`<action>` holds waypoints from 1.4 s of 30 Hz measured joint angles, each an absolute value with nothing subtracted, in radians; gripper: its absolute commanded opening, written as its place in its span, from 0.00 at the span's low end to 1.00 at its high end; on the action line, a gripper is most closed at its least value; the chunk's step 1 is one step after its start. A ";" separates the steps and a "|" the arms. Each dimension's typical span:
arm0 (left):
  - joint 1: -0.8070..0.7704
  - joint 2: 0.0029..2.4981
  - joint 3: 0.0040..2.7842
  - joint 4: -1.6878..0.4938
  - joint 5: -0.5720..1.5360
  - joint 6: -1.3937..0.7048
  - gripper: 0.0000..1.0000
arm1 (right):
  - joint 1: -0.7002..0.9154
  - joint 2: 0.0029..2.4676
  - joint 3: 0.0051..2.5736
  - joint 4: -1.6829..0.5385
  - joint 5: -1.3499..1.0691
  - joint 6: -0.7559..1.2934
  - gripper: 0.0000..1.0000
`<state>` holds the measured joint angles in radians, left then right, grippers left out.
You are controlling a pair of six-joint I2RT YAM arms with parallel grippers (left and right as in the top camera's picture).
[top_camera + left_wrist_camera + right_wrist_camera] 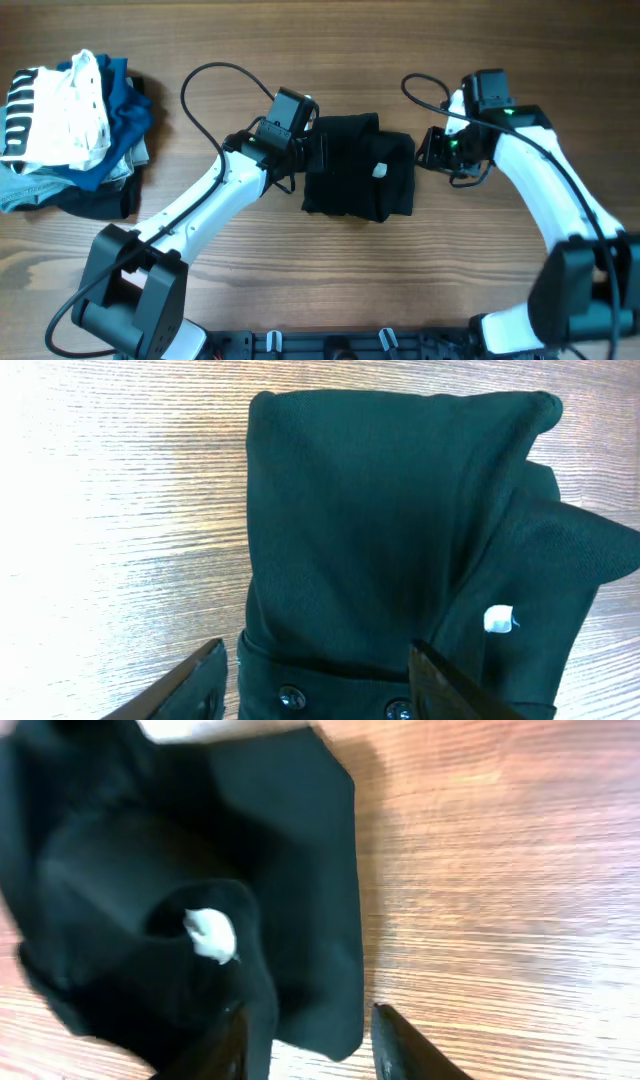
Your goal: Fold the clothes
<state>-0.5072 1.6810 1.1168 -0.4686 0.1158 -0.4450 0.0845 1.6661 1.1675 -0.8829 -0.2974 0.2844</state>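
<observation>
One black garment [380, 540], edges off-frame

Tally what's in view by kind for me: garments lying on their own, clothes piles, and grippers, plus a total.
Black garment lying on its own: 1
Clothes pile: 1
Grippers: 2, the left gripper and the right gripper
Total: 4
</observation>
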 measured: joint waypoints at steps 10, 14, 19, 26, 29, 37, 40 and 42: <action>-0.507 1.681 1.117 -0.469 0.109 -0.442 0.62 | 0.116 1.872 1.168 -0.764 -0.561 0.123 0.23; -0.507 1.681 1.117 -0.469 0.104 -0.438 0.63 | 0.144 1.897 1.168 -0.710 -0.582 0.134 0.04; -0.508 1.681 1.117 -0.475 0.101 -0.437 0.64 | 0.140 1.905 1.168 -0.698 -0.576 0.149 0.04; -0.507 1.681 1.117 -0.482 0.102 -0.420 0.65 | 0.059 1.602 1.166 -0.699 -0.568 0.152 0.04; -0.508 1.681 1.117 -0.483 0.101 -0.419 0.65 | 0.031 1.525 1.169 -0.719 -0.504 0.168 0.05; -0.507 1.681 1.117 -0.483 0.101 -0.419 0.67 | 0.059 1.542 1.169 -0.823 -0.472 0.083 0.49; -0.508 1.681 1.117 -0.484 0.100 -0.419 0.68 | 0.115 1.564 1.158 -0.774 -0.469 0.094 0.51; -0.508 1.681 1.117 -0.488 0.097 -0.419 0.68 | 0.139 1.612 1.134 -0.733 -0.467 0.108 0.61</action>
